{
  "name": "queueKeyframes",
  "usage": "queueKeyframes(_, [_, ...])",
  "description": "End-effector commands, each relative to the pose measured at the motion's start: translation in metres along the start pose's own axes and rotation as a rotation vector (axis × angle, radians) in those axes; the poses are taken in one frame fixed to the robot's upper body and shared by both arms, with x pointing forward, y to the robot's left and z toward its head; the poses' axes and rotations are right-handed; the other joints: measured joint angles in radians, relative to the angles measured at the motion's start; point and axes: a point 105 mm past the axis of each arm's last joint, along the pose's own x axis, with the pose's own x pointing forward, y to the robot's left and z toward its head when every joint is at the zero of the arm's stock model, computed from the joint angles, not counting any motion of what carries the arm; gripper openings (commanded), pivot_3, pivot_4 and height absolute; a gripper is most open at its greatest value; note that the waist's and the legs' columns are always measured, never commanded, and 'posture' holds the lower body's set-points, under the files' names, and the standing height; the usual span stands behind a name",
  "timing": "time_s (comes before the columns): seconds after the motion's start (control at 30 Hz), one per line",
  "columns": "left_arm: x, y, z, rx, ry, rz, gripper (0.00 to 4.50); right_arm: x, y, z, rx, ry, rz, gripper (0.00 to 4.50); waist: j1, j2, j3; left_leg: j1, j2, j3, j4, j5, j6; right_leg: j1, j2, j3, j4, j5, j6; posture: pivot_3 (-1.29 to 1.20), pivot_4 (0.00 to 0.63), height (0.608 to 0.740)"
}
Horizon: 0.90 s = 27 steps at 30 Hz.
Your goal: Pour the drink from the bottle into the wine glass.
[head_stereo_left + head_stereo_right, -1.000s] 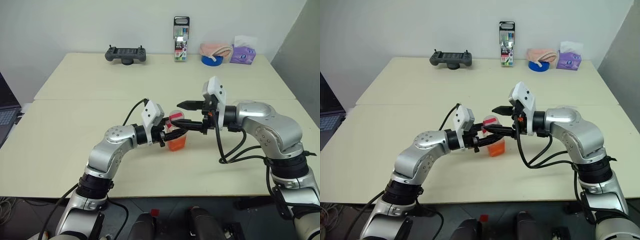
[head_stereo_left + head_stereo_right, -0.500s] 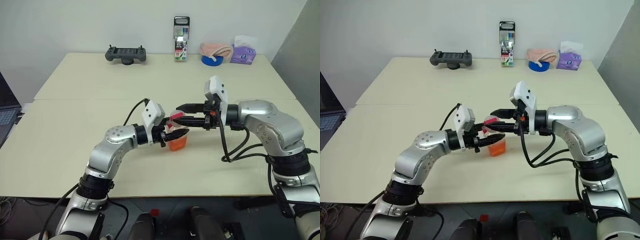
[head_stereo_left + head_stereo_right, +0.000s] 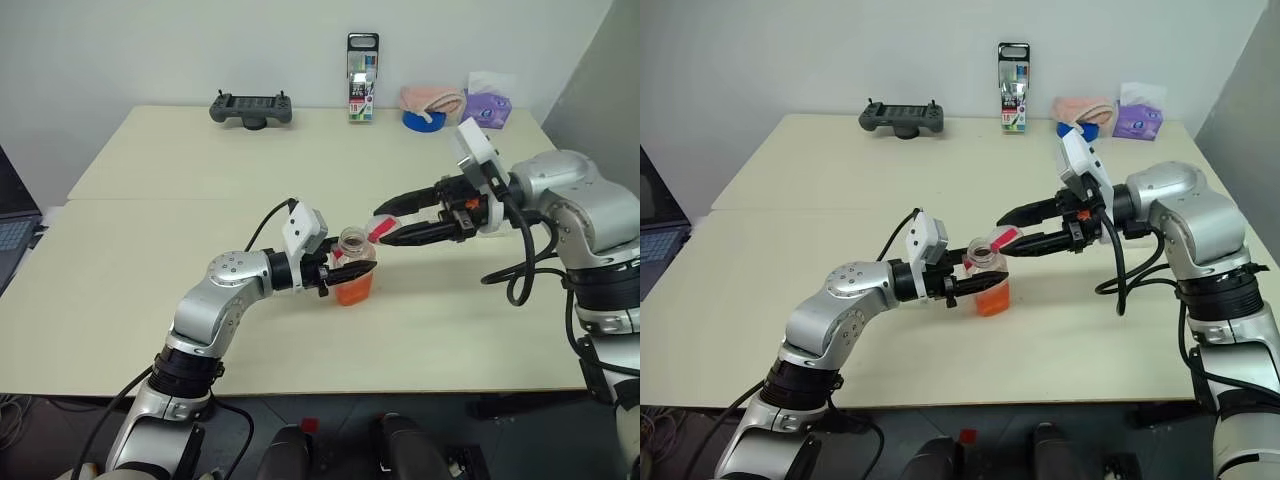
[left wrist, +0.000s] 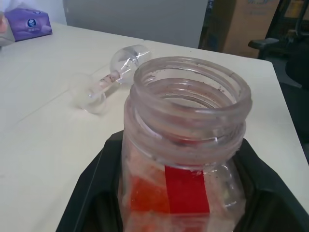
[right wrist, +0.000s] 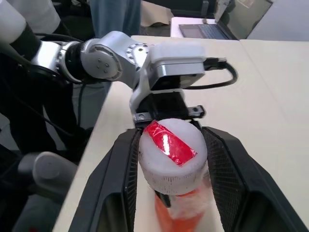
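Left eye view puts the uncapped bottle [image 3: 353,268] mid-table in the left jaws' clamp, the cap [image 3: 381,228] pinched in the right jaws; set it aside first, since the glass [image 4: 114,73] lies toppled farther right.

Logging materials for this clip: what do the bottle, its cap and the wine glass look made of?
The bottle: clear, slightly scuffed plastic with a moulded screw thread at the open neck. The cap: pale, matte plastic with a ribbed edge and a glossy red strip. The wine glass: colourless and shiny, likely glass, though clear plastic can't be excluded.
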Motion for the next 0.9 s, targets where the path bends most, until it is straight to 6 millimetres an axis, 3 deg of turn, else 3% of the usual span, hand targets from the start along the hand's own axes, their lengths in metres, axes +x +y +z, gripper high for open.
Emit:
queueKeyframes(0.03, [-0.004, 0.007, 0.023, 0.067, -0.073, 0.036, 2.13, -0.049, -0.028, -0.018, 0.078, -0.032, -0.404, 1.71, 0.007, -0.002, -0.001, 0.000, 0.000, 0.000, 0.000, 0.000, 0.000, 0.000, 0.000, 0.000, 0.000, 0.000, 0.000, 0.00, 0.150, 0.740])
queueKeyframes(0.2, [-0.001, 0.006, 0.029, 0.061, -0.102, 0.017, 2.13, -0.096, -0.010, -0.103, 0.336, 0.061, -0.874, 1.71, 0.030, -0.003, -0.001, -0.002, -0.001, 0.000, 0.000, 0.000, 0.000, 0.000, -0.002, 0.000, -0.001, 0.000, 0.000, 0.00, 0.150, 0.740])
queueKeyframes(0.37, [0.005, 0.009, 0.031, 0.069, -0.110, 0.008, 2.13, -0.112, 0.022, -0.167, 0.543, 0.211, -1.141, 1.71, 0.018, 0.000, -0.001, -0.001, 0.000, 0.004, 0.000, 0.000, 0.000, -0.001, -0.001, 0.004, 0.000, 0.000, 0.000, 0.00, 0.150, 0.740])
queueKeyframes(0.43, [0.007, 0.013, 0.031, 0.066, -0.110, 0.026, 2.13, -0.118, 0.028, -0.182, 0.579, 0.249, -1.216, 1.71, 0.013, 0.000, -0.001, 0.002, 0.000, 0.006, 0.000, 0.000, 0.000, 0.000, 0.000, 0.005, 0.001, -0.002, 0.005, 0.00, 0.150, 0.740])
queueKeyframes(0.7, [0.007, 0.025, 0.027, 0.058, -0.100, 0.060, 2.13, -0.130, 0.026, -0.186, 0.577, 0.255, -1.268, 4.49, -0.002, 0.000, -0.001, 0.002, 0.000, 0.006, 0.000, 0.000, 0.001, 0.000, 0.002, 0.006, 0.001, -0.001, 0.005, 0.00, 0.150, 0.740])
queueKeyframes(0.9, [0.000, 0.034, 0.021, 0.058, -0.076, 0.123, 2.13, -0.124, 0.028, -0.165, 0.488, 0.327, -1.122, 4.50, -0.001, 0.000, -0.001, 0.002, -0.001, 0.007, 0.000, 0.000, 0.001, 0.000, 0.001, 0.007, 0.000, -0.001, 0.006, 0.00, 0.150, 0.740])
